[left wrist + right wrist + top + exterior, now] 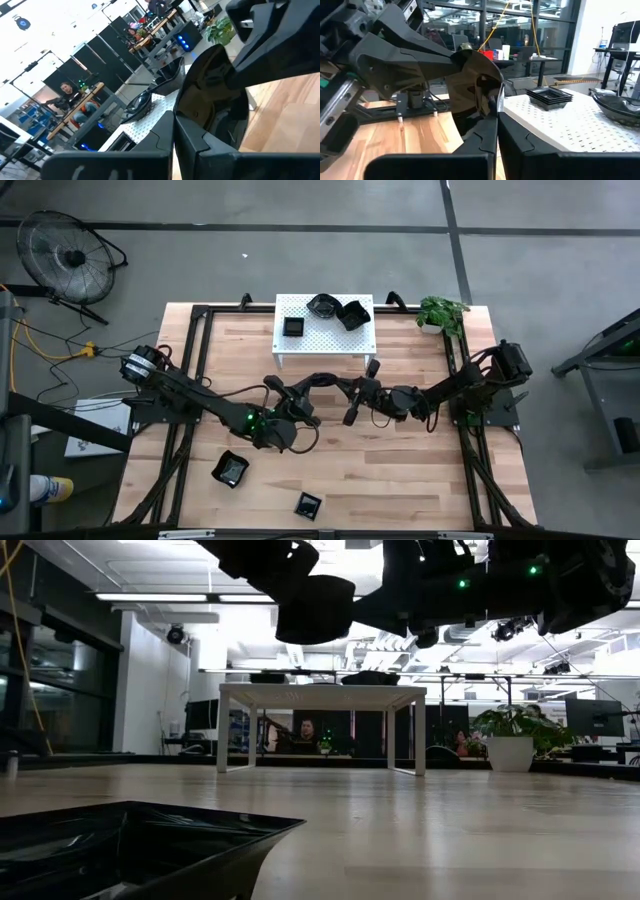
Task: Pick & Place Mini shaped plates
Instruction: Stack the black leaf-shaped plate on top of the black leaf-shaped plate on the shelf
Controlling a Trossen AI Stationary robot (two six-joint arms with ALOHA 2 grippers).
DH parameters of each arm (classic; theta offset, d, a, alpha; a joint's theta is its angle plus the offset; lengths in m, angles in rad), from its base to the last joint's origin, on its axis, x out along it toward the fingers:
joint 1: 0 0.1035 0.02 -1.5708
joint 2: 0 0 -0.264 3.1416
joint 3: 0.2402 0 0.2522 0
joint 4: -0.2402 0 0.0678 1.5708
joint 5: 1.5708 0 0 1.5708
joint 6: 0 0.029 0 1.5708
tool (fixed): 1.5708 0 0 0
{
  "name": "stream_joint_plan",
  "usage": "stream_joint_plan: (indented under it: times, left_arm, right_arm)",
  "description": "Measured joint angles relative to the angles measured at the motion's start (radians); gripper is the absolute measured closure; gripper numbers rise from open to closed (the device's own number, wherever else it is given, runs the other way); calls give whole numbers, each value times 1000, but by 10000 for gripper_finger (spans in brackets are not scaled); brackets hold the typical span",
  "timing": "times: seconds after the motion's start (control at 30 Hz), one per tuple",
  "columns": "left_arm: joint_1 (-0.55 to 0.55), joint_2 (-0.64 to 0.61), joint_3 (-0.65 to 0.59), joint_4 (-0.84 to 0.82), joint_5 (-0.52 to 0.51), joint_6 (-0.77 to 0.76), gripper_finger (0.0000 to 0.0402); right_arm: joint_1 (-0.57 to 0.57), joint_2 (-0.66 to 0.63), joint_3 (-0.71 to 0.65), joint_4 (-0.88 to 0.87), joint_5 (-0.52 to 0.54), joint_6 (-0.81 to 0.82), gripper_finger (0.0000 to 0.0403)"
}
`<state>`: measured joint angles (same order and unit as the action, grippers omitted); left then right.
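Glossy black plastic-looking mini shaped plates, pale wood-plank table with smooth satin finish, white perforated stand of matt metal look, dark matt arms, leafy potted plant

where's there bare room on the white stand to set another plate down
The stand's near strip, the edge facing the arms, is bare, and so is the patch between the square plate and the two dishes at its back right. That back right corner is crowded. In front of the stand, both claws, left and right, meet on one plate.
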<state>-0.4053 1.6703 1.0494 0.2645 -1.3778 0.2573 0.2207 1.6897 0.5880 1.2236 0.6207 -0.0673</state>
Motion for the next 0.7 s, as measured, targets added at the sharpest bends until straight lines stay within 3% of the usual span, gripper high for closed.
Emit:
stream_joint_plan:
  times: [0.27, 0.5, 0.7]
  left_arm:
    - [-1, 0, 0, 7, 50, 49, 381]
    - [0, 3, 0, 33, 148, 173, 288]
    - [0, 2, 1, 32, 142, 238, 224]
  right_arm:
    - [0, 0, 0, -6, 3, 0, 402]
    - [4, -1, 6, 5, -45, 9, 402]
    - [-9, -31, 6, -28, -44, 12, 403]
